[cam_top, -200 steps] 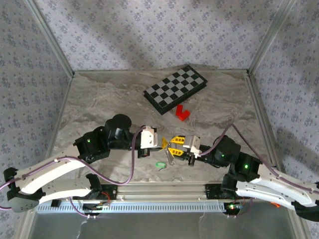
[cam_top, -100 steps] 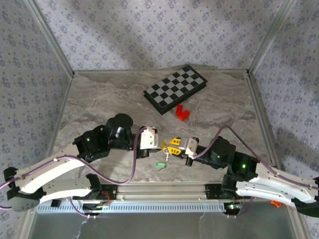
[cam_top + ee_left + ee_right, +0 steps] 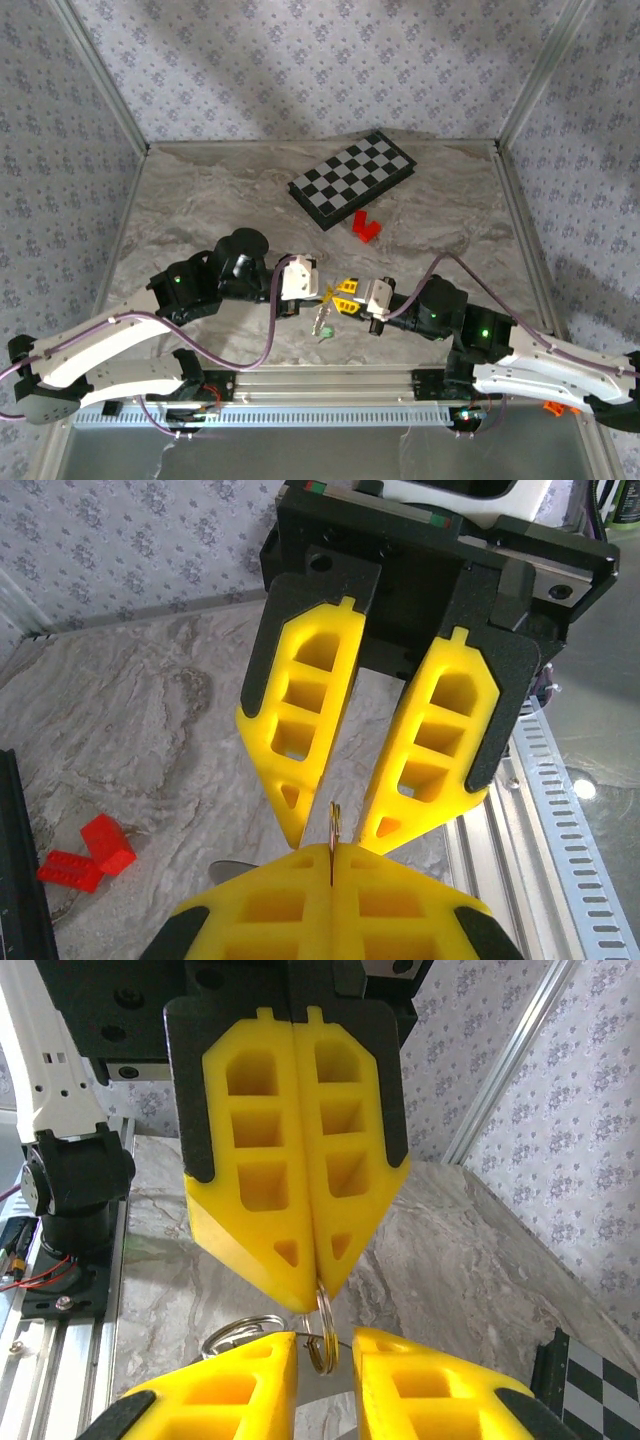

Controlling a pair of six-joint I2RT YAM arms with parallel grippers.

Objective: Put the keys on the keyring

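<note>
The keyring shows as a thin metal ring (image 3: pixel 322 1335) pinched edge-on in my shut left gripper (image 3: pixel 333 852). A second, larger ring (image 3: pixel 238 1330) hangs beside it. My right gripper (image 3: pixel 325 1345) is open, one finger on each side of the ring, apart from it. From above, the left gripper (image 3: pixel 322 292) and right gripper (image 3: pixel 345 297) meet tip to tip near the table's front. Just below them is the green-headed key (image 3: pixel 324 333) with a silvery piece above it. I cannot tell whether the key hangs from the ring or lies on the table.
The checkered board (image 3: pixel 352 178) lies at the back centre, and the red block (image 3: pixel 366 227) sits just in front of it. The aluminium rail (image 3: pixel 330 385) runs along the near edge, close in front of the grippers. Walls enclose the marble table (image 3: pixel 200 200) on three sides.
My right gripper has closed a little, its open fingers flanking the ring held by the left gripper. The left gripper shifted slightly right.
</note>
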